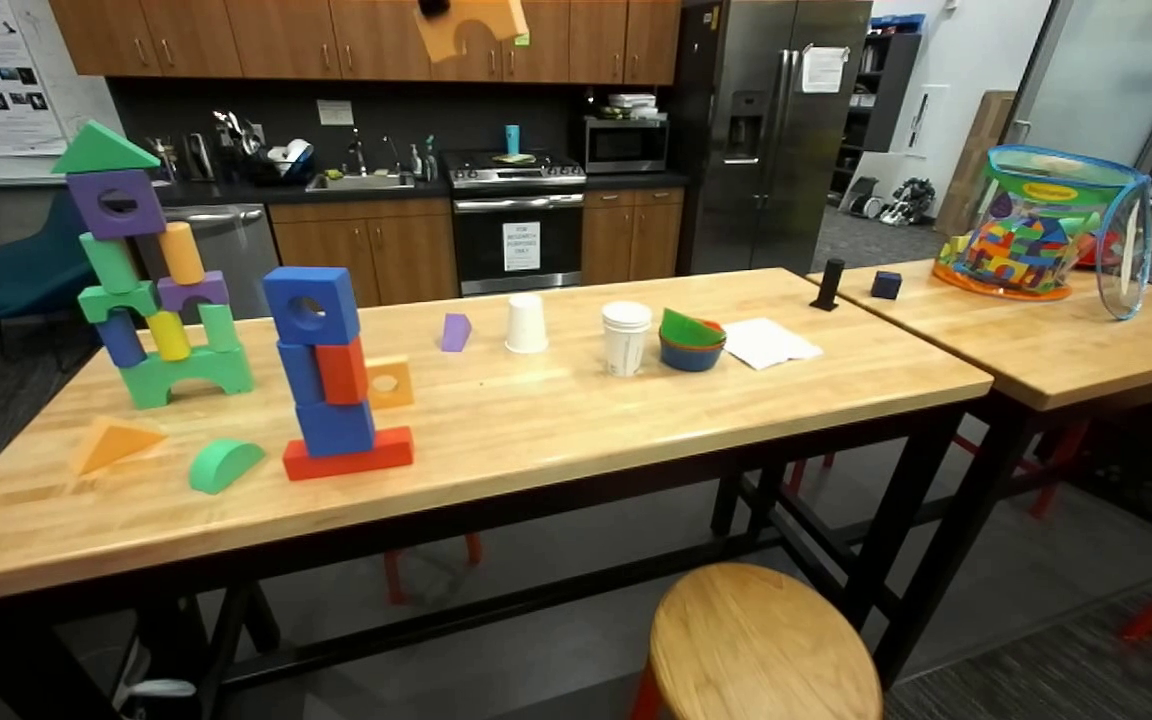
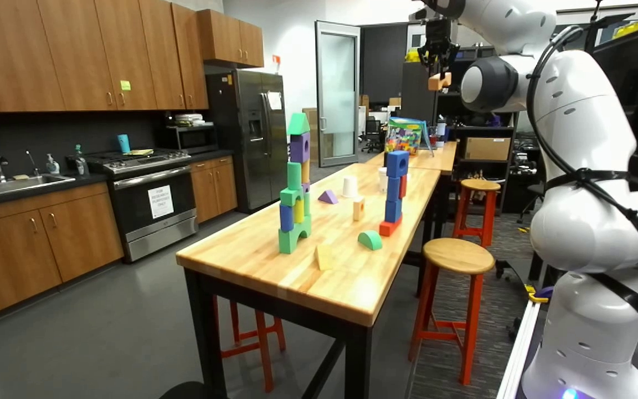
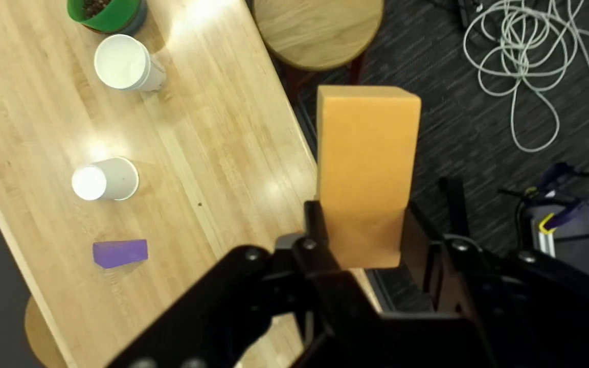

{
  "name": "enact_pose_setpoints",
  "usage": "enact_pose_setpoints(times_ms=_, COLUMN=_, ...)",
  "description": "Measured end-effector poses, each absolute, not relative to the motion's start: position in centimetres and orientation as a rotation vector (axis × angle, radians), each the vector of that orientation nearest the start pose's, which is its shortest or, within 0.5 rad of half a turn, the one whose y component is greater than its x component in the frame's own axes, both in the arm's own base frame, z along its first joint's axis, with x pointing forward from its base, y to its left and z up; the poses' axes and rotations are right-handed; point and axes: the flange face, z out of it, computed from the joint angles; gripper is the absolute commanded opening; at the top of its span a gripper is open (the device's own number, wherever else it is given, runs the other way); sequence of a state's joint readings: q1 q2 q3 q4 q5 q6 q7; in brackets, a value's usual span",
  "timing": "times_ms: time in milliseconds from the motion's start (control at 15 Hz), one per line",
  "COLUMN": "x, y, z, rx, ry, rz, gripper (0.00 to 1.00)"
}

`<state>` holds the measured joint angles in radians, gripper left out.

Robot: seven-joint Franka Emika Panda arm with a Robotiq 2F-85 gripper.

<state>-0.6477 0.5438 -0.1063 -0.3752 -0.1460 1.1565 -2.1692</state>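
End effector [image 3: 360, 232] clamped on an orange block [image 3: 368, 163], jaws only as far apart as its thickness; we note it held well above table level. We judge it light foam: slightly yielding, grippy, hardly fragile, best taken across its flat parallel faces. Matte; arched cutout visible in an exterior view. Below the end effector: smooth wooden table [image 3: 212, 128], tapered white cup [image 3: 120, 179], angular purple block [image 3: 120, 253]. Farther off: squared blue-and-red tower [image 2: 394, 188].

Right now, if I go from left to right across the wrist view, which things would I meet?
Partly hidden wooden stool seat at lower left, purple block, orange block held by the gripper, coiled white cable.
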Motion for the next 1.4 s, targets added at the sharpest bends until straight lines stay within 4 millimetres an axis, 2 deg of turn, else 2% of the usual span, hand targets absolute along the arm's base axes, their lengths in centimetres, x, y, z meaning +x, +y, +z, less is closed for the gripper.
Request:
enact_pose_setpoints(times_ms=133, x=44.3, y=-40.2, z=77.7, rx=-2.684, ry=-2.065, rz=0.220, gripper=0.40)
enact_pose_setpoints(times_ms=400, x=44.2, y=-40.3, z=77.6, rx=-2.699, ry=-2.044, rz=0.215, gripper=0.40)
enact_pose_setpoints(times_ms=467, x=44.2, y=-40.3, z=77.6, rx=-2.699, ry=-2.042, rz=0.215, gripper=0.15)
enact_pose_setpoints(times_ms=800, x=44.4, y=-40.1, z=76.8, rx=-2.686, ry=-1.988, rz=0.190, gripper=0.15)
enact_pose_setpoints(times_ms=1133, x=44.9, y=-37.7, z=74.4, rx=-2.699, ry=-1.630, rz=0.038, gripper=0.15)
enact_pose_setpoints(times_ms=1400, x=45.9, y=-35.8, z=73.3, rx=-2.686, ry=-1.383, rz=-0.100, gripper=0.15)
